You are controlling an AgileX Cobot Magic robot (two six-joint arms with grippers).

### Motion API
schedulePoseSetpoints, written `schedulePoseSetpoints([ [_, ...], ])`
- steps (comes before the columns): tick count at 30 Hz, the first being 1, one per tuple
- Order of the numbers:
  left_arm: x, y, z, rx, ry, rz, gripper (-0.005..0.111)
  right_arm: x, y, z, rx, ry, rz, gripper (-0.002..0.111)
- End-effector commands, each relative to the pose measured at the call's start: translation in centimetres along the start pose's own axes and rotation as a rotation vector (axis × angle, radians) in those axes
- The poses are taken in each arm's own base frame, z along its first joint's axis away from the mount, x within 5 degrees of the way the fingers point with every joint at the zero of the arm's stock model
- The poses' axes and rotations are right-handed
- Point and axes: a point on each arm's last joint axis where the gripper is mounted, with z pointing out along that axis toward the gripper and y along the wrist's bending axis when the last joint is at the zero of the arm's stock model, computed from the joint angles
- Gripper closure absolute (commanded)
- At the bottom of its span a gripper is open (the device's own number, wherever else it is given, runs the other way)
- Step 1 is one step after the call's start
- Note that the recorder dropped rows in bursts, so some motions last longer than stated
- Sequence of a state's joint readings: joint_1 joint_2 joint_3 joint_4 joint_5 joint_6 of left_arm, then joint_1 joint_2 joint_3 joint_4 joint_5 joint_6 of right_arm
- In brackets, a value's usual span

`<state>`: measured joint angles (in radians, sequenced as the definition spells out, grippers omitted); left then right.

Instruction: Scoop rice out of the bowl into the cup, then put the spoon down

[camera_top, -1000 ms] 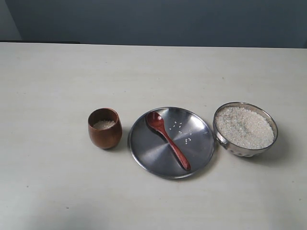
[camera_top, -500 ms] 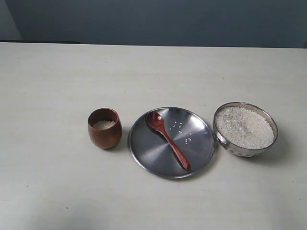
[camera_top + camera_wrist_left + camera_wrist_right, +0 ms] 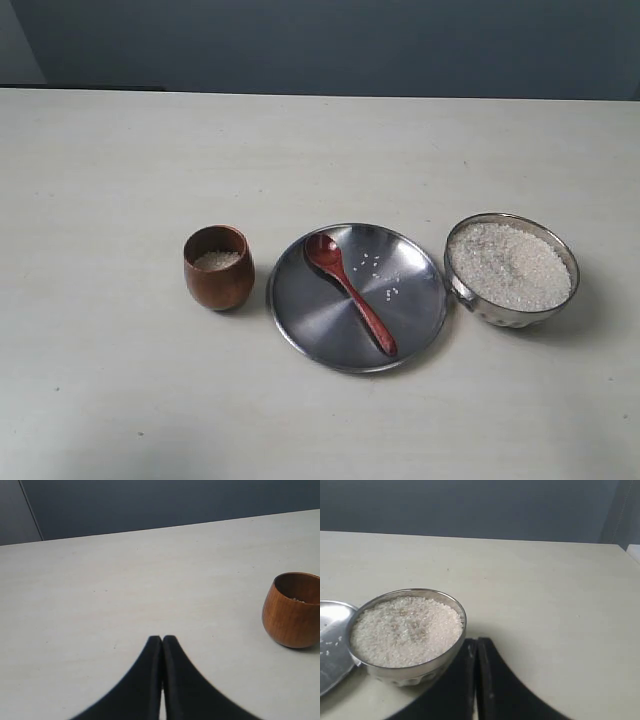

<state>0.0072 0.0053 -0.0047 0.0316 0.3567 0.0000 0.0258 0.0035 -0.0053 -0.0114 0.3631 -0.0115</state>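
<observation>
The steel bowl (image 3: 512,268) at the right holds a heap of white rice (image 3: 508,264). Left of centre stands the brown wooden cup (image 3: 218,267) with a little rice at its bottom. The wooden spoon (image 3: 349,290) lies on the flat steel plate (image 3: 420,300) between them, its bowl toward the back. Neither arm shows in the exterior view. My left gripper (image 3: 162,639) is shut and empty over bare table, with the cup (image 3: 293,610) off to one side. My right gripper (image 3: 476,641) is shut and empty beside the bowl (image 3: 407,632) of rice (image 3: 405,629).
A few loose grains (image 3: 378,272) lie scattered on the plate beside the spoon. The pale table (image 3: 120,160) stretches wide around the three items. A dark wall (image 3: 320,45) runs behind its far edge.
</observation>
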Motion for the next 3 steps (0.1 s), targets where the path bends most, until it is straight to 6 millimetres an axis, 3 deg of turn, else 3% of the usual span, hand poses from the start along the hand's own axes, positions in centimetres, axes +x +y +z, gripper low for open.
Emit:
schedulePoseSetpoints([
  [1, 0.00, 0.00, 0.01, -0.001, -0.015, -0.001, 0.106, 0.11, -0.02, 0.03, 0.004, -0.003, -0.003, 0.108],
  [3, 0.00, 0.00, 0.01, -0.001, -0.015, -0.001, 0.106, 0.11, -0.02, 0.03, 0.004, -0.003, -0.003, 0.108],
])
